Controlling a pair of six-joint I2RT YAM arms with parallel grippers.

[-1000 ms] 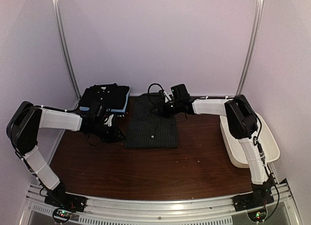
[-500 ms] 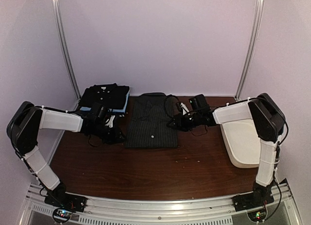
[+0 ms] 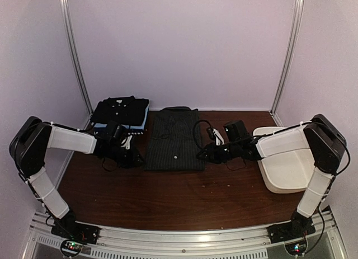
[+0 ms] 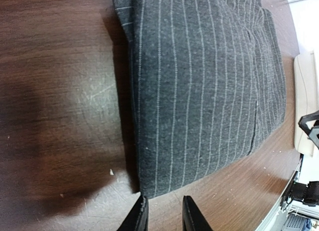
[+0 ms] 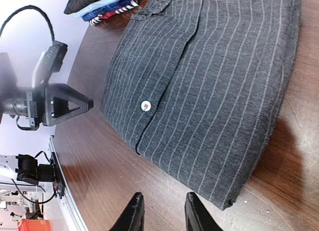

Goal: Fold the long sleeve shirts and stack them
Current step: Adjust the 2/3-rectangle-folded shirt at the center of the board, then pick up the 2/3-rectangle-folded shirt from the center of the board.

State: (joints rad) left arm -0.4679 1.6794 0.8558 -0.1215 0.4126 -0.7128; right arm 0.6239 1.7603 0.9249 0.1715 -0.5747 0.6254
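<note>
Charcoal pinstriped shirt (image 3: 174, 140) between left tool (image 4: 164, 216) and right tool (image 5: 162, 213) — both agape.

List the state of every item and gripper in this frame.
Charcoal pinstriped cloth shirt: folded, lying flat mid-table, one button showing.
Stack of folded shirts: piled at far left, black on top, light blue beneath.
White plastic tub: upright at right, nothing visible inside.
Left gripper: jaws open, empty, by the pinstriped shirt's left edge.
Right gripper: jaws open, empty, by its right edge.
</note>
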